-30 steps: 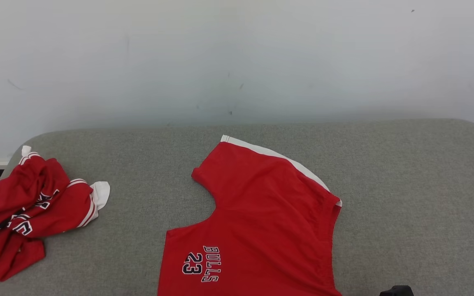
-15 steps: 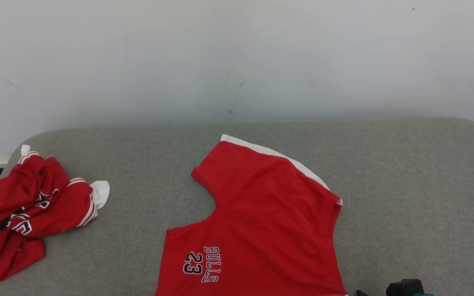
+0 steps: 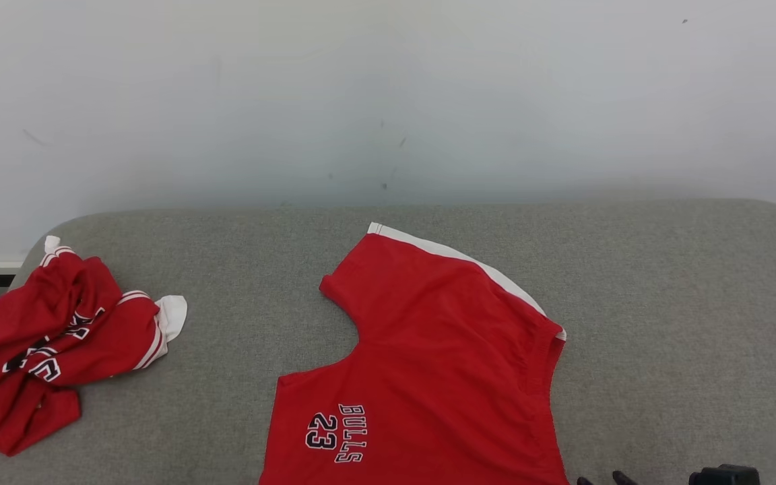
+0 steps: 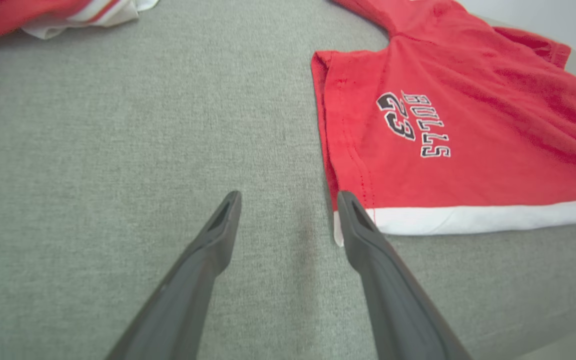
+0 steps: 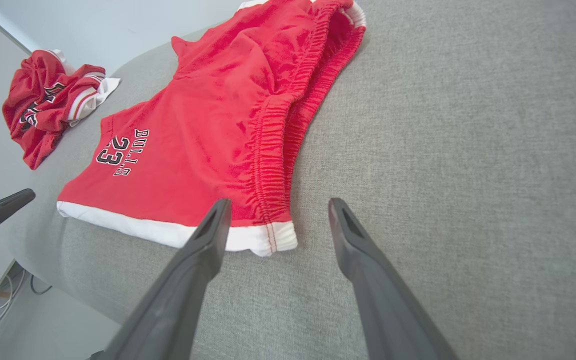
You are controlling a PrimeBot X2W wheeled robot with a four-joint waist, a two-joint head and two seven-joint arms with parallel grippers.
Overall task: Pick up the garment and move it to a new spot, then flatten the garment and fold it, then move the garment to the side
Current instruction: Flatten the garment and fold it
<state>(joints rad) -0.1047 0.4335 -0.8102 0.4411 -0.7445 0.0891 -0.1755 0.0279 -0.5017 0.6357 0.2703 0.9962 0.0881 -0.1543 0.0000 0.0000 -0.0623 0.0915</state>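
Observation:
The garment is a pair of red shorts with white hems and "BULLS 23" print, lying spread on the grey cushion. In the left wrist view my left gripper is open over bare cushion, and the garment's white hem corner lies right beside its right finger. In the right wrist view my right gripper is open, with the waistband corner of the garment lying on the cushion between the two fingers. The right gripper's fingertips peek in at the head view's bottom edge.
A second red garment lies crumpled at the cushion's left end. A pale wall stands behind the cushion. The cushion's near edge drops to a floor with cables. Bare cushion extends to the right of the shorts.
Both grippers have opened and let go of the shorts' near edge. The right gripper has shifted rightward along the head view's bottom edge. The head view itself moved slightly.

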